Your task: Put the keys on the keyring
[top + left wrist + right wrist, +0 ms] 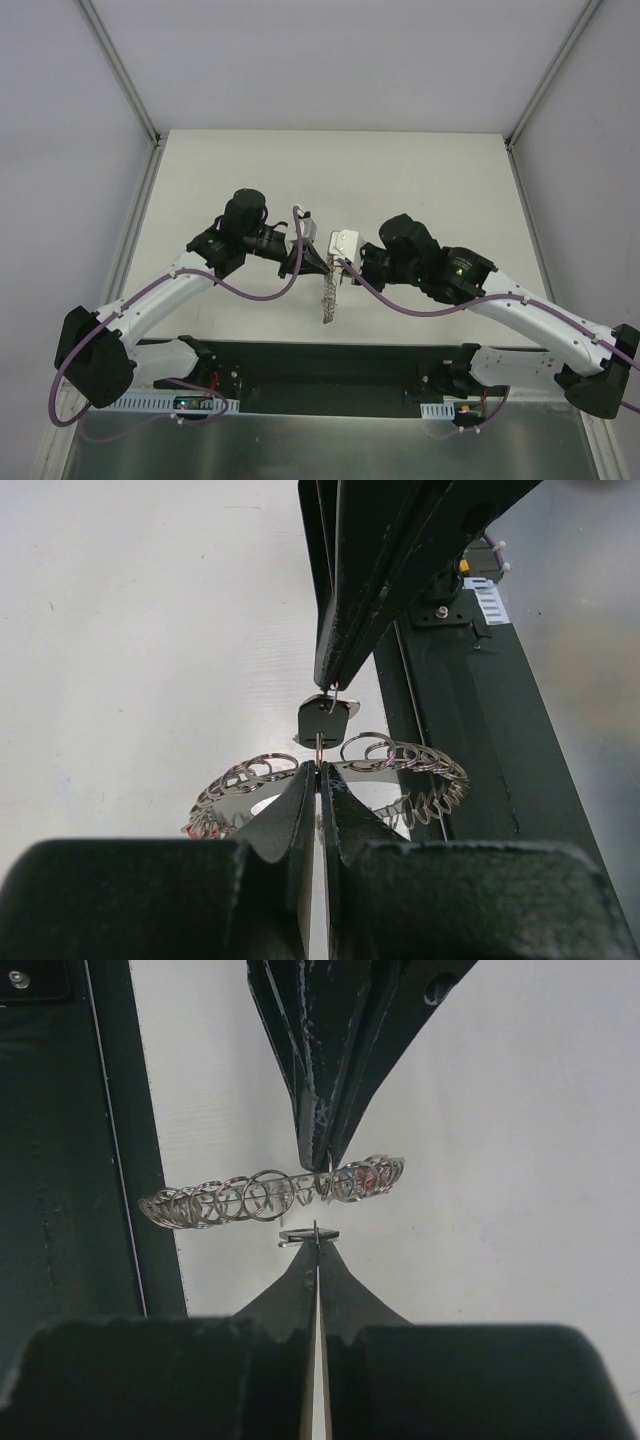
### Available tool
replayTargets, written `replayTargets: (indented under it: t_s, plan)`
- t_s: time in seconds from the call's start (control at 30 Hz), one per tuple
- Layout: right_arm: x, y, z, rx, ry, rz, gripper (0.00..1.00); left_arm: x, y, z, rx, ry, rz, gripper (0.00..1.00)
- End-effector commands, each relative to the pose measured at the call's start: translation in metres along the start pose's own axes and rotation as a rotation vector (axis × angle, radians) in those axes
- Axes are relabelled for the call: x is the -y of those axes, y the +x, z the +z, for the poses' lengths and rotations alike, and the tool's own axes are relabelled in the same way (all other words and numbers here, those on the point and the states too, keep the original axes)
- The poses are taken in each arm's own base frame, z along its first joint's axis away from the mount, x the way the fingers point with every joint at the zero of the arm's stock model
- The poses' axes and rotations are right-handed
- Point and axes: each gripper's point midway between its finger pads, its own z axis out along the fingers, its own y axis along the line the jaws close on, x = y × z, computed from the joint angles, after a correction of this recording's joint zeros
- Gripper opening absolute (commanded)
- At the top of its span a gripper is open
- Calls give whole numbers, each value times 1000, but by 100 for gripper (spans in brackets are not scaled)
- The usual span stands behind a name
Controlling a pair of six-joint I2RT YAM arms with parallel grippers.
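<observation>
Keyring [420,768] sits pinched in the left gripper [318,772], right gripper [332,686] clamped on one key [325,720] at a wire loop [318,746], so threading looks half-done.

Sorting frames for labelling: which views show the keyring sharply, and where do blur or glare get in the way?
Top external: soft even light, but the keyring is small and edge-on, with little detail. Left wrist: keyring sharp, glints on its wire loops; the left gripper is dark, blurred near the lens. Right wrist: keyring sharp against the bright table; the right gripper blurs near the lens.
</observation>
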Motion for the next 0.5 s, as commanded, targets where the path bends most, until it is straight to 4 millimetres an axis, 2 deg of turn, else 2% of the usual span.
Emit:
replayTargets:
  t_s: [0.0, 0.47]
  plan:
    - [1, -26, -10, 86, -1, -9, 1, 8, -14, 4, 49, 64, 106, 0]
    - [1, -29, -8, 99, -6, 5, 1, 11, -14, 6, 48, 69, 120, 0]
